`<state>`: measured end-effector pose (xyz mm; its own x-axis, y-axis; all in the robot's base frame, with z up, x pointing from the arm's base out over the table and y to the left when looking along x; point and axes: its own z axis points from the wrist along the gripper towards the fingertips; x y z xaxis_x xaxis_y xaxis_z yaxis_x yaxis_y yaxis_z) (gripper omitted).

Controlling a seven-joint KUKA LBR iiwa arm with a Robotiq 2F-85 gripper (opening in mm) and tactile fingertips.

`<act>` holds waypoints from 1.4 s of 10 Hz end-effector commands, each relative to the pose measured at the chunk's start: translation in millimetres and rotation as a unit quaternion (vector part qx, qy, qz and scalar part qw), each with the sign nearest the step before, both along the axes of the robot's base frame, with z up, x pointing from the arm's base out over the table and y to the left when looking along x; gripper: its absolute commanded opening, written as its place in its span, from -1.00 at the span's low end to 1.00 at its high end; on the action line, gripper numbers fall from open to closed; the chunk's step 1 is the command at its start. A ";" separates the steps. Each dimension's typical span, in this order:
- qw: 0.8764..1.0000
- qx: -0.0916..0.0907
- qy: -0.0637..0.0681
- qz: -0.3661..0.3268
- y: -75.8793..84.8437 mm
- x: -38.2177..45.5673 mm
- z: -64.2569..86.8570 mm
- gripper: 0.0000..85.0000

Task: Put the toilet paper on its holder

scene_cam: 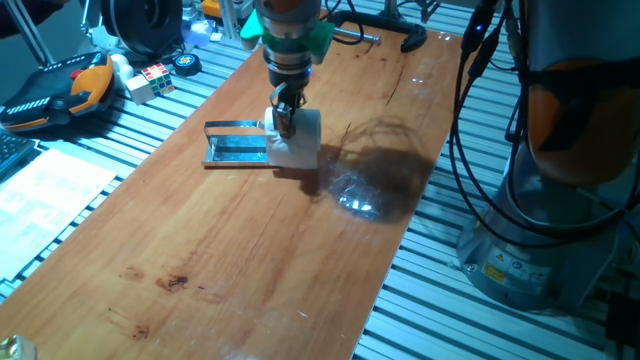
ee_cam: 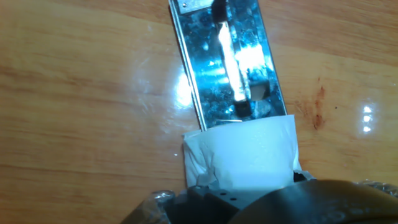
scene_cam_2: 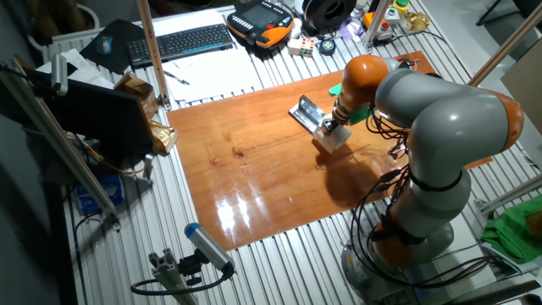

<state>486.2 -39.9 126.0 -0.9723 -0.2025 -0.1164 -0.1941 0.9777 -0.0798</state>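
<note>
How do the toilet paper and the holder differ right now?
The toilet paper is matte white and soft; the holder is shiny grey metal. The toilet paper is a chunky roll held in the gripper; the holder is a flat plate with a thin bar, lying free on the wooden table. They sit end to end.

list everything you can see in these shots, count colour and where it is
toilet paper: one, white, on the wooden table at the open end of the holder, between the fingers
holder: one, shiny grey metal, flat on the table beside the roll
wooden table: one, reddish brown, centre
rubik's cube: one, multicoloured, off the table's far corner
teach pendant: one, black and orange, next to the cube
keyboard: one, black, on the slatted bench beyond the table
green cloth: one, green, near the robot base
gripper: one, dark, around the roll
robot arm: one, grey and orange, at the table's edge
</note>
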 end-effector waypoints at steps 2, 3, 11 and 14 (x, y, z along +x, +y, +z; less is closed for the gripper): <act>1.000 -0.001 -0.002 0.002 -2.6 3.0 -2.9 -0.98; 1.000 -0.001 -0.004 0.001 -3.3 3.7 -3.2 -0.98; 1.000 -0.002 -0.009 0.004 -4.1 15.1 -7.5 -0.98; 1.000 -0.001 -0.012 0.009 -16.5 20.1 -10.3 -0.98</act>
<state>506.6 -56.6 115.6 -0.9654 -0.2199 -0.1405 -0.2092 0.9740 -0.0867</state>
